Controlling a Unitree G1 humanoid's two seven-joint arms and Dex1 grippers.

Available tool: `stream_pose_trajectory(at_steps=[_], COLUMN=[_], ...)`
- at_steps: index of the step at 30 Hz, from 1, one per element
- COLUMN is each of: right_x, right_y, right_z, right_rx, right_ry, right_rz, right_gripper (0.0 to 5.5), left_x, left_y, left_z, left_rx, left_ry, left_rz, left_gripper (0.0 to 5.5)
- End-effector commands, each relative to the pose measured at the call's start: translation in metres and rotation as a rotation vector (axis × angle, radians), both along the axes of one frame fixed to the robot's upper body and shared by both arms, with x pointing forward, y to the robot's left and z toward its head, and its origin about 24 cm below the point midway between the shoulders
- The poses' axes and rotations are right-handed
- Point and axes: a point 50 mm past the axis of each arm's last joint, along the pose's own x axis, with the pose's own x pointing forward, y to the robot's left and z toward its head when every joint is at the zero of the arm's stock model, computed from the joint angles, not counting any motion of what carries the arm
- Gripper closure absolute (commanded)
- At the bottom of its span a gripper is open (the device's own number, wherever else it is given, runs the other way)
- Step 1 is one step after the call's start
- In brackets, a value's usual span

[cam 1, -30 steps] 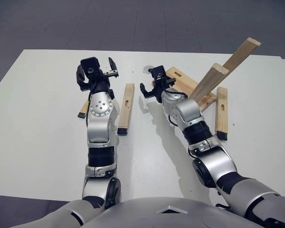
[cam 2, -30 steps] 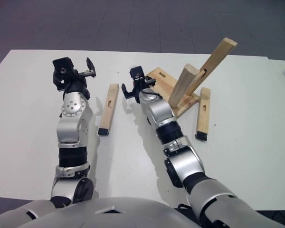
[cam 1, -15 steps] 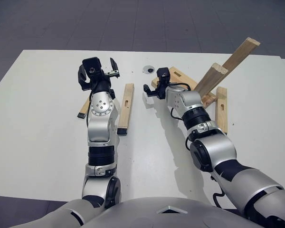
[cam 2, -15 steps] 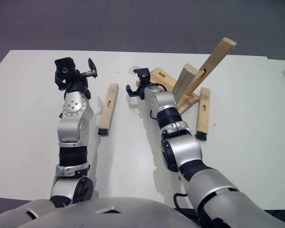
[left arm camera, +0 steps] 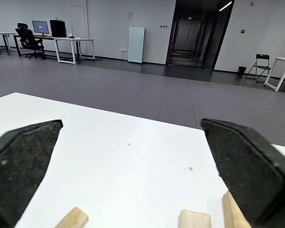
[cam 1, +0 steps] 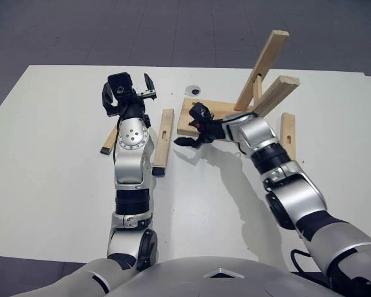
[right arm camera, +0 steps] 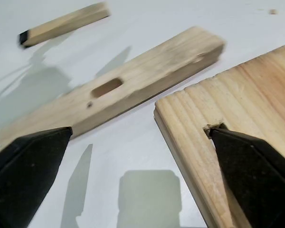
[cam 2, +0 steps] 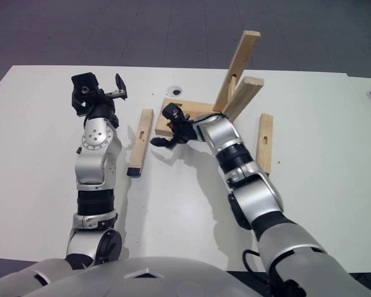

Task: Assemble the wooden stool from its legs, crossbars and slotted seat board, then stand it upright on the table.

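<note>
My right pincer [cam 1: 187,129] is spread wide open at the front-left corner of the seat board [cam 1: 219,108], mid-frame, not gripping anything afaict. Board's got two legs [cam 1: 263,62] stuck in it, angling up twd the top right, w/ a loose slotted leg [cam 1: 164,139] lying just left. Left pincer [cam 1: 128,94] is open too, upper left of centre, holding nothing.

A white table [cam 1: 49,154] stands on a dark grey tiled floor [cam 1: 173,31], with a small round fitting [cam 1: 192,90], perhaps a cable hole, set near its far edge. Beyond it in the room are a desk [left arm camera: 71,42] with a monitor [left arm camera: 40,27], an office chair [left arm camera: 28,40], a white cabinet [left arm camera: 136,45] and a folding chair [left arm camera: 260,64].
</note>
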Motion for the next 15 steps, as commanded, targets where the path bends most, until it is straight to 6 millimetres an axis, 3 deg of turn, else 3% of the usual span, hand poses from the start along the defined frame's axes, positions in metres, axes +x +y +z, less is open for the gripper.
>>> stream_pose_trajectory(at_steps=[1,4,6,11,13,15], right_x=[-0.038,-0.067,-0.075,-0.058,-0.054,-0.057], right_y=[-0.038,-0.056,-0.071,-0.099,-0.097,-0.085], right_z=[0.006,0.015,0.02,0.041,0.058,0.077], right_rx=[-0.155,-0.234,-0.332,-0.522,-0.452,-0.245], right_ry=[-0.031,-0.041,-0.069,-0.198,-0.261,-0.268], right_rz=[0.308,0.555,0.667,0.703,0.666,0.581], right_gripper=[0.13,0.13,0.13,0.13,0.13,0.13], left_x=[-0.001,-0.002,-0.003,-0.006,-0.007,-0.009], left_y=[-0.002,-0.001,-0.001,0.001,0.001,0.003], left_z=[0.002,0.001,0.002,0.002,0.001,0.0], left_rx=[-0.007,-0.009,-0.01,-0.011,-0.009,-0.016], left_ry=[-0.007,-0.005,-0.008,-0.01,-0.01,-0.008], left_rz=[0.002,0.014,0.016,0.035,0.037,0.051], left_gripper=[0.1,0.1,0.1,0.1,0.1,0.1])
